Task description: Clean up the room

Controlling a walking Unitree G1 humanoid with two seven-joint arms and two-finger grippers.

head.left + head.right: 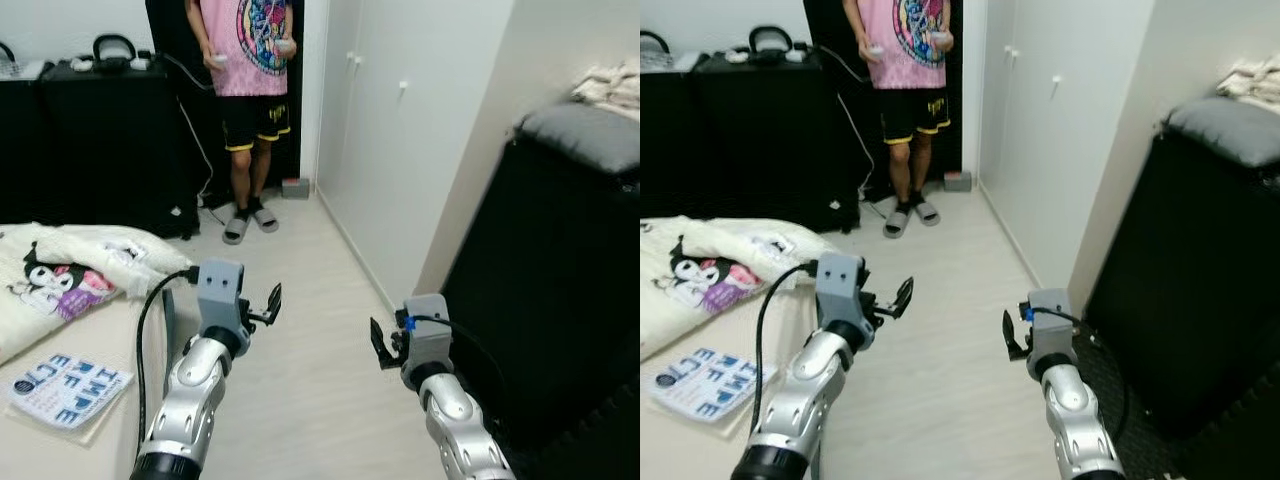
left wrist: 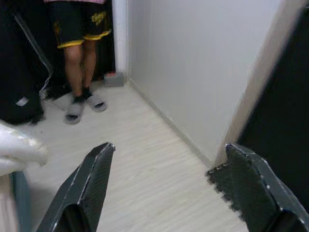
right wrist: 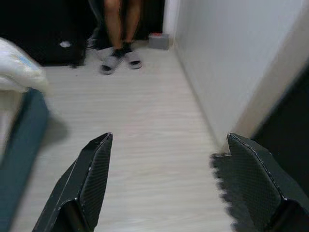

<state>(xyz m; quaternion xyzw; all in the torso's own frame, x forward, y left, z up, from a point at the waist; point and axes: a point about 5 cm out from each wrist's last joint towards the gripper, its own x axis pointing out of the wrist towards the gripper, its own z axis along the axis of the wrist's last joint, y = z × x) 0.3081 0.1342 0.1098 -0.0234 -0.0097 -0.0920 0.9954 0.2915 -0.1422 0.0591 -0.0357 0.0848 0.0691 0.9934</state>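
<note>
Both my arms are raised over the pale wood floor (image 1: pixel 310 340) of a narrow room. My left gripper (image 1: pixel 268 304) is open and holds nothing, as the left wrist view confirms with its fingers (image 2: pixel 94 179) spread wide. My right gripper (image 1: pixel 381 345) is open too, with nothing between its fingers (image 3: pixel 89 179). To my left is a bed (image 1: pixel 110 350) with a crumpled cream blanket (image 1: pixel 70 262) bearing a cartoon print. A blue-lettered booklet (image 1: pixel 65 388) lies flat on the bed near its front. Neither gripper touches anything.
A person (image 1: pixel 250 80) in a pink shirt and grey slippers (image 1: pixel 250 222) stands ahead in the passage. White wardrobe doors (image 1: pixel 400 130) line the right. A tall black unit (image 1: pixel 560 300) topped by a grey cushion (image 1: pixel 585 130) stands close at my right. Black furniture (image 1: pixel 100 140) is at the back left.
</note>
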